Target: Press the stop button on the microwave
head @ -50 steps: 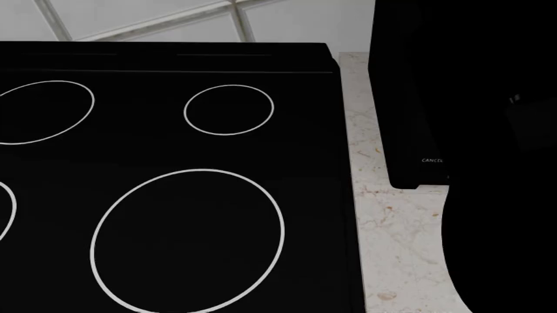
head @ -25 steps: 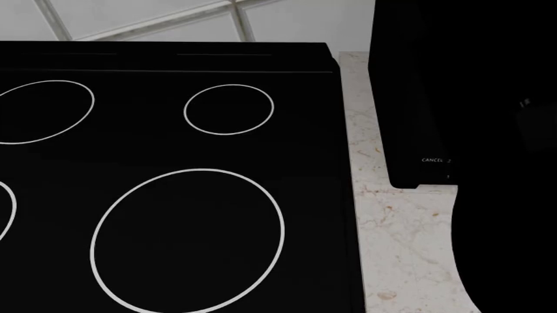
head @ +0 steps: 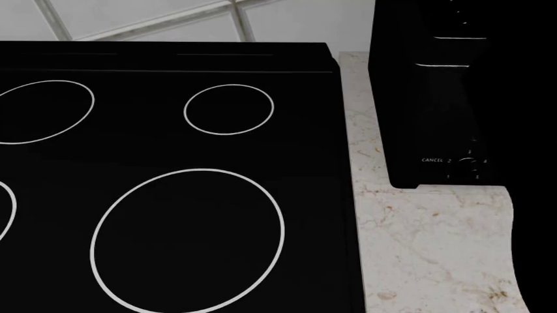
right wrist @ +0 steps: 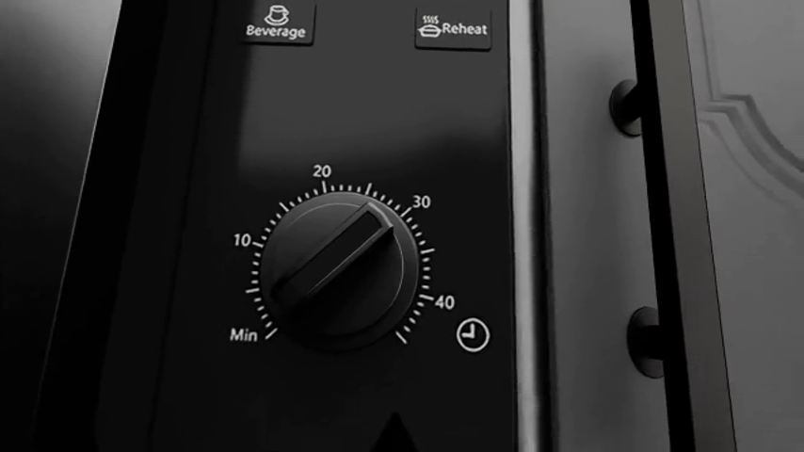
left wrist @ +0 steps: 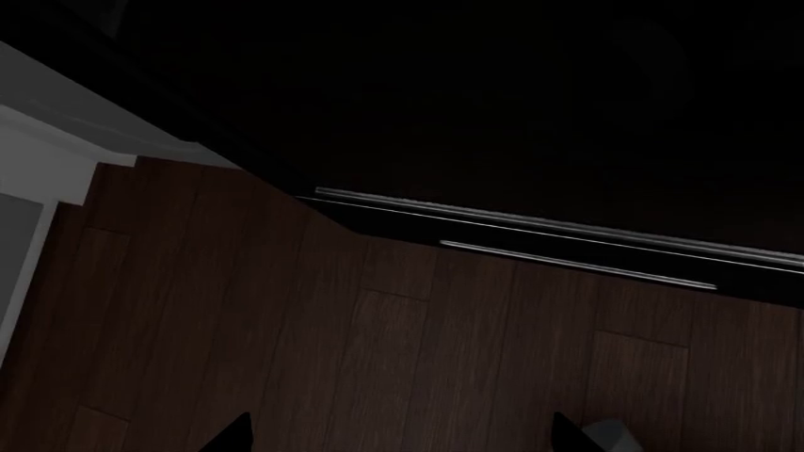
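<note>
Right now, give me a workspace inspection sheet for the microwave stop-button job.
Surface: marble countertop, bare beside the cooktop.
Job's things: microwave's timer dial and Reheat button fill the right wrist view.
Clutter: black toaster on the counter.
Grippers: left hand shows only fingertips, apart, over the wood floor; right hand only a dark tip at the frame edge, state unclear.
Cables: nothing seen.
Surroundings: black cooktop with ring burners, white tiled wall.

Left claw (left wrist: 402,435) shows two dark, pointed fingertips (left wrist: 233,435).
</note>
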Available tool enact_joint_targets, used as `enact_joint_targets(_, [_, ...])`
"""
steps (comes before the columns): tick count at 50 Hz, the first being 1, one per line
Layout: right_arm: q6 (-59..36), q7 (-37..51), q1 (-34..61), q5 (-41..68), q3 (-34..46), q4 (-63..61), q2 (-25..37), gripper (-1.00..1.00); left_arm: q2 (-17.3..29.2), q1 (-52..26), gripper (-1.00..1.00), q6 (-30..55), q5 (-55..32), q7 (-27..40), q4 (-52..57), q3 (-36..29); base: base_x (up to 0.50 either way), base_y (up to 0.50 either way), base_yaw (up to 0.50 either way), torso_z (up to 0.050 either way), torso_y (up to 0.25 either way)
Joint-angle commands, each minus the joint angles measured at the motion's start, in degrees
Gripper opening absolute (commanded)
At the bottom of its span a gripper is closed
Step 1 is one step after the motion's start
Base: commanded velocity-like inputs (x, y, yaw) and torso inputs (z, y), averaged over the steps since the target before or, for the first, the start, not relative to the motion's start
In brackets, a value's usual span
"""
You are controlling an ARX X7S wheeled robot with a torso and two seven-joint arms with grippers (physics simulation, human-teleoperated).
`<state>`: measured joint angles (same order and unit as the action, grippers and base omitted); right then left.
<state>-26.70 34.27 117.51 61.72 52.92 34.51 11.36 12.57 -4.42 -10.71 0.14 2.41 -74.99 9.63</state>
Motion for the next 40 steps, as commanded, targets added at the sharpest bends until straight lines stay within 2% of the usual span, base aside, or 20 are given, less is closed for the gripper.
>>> enact_joint_targets(1, [-1.8,3.0,-2.2,2.3,-1.2,-5.5,2.9,-1.00,0.0,0.0,1.00,0.0,0.0,0.0,0.0,0.0,0.00,0.00,0.00,0.000,0.000])
enact_joint_targets(24, [-6.6,7.6,-6.5,5.7,-1.1,-17.2,8.1,-1.00,0.0,0.0,1.00,0.0,0.0,0.0,0.0,0.0,0.00,0.00,0.00,0.000,0.000])
enact_joint_targets(40, [-6.3,6.9,-6.9,4.7,-0.5,-15.8,8.0,-1.00,0.0,0.0,1.00,0.0,0.0,0.0,0.0,0.0,0.00,0.00,0.00,0.000,0.000])
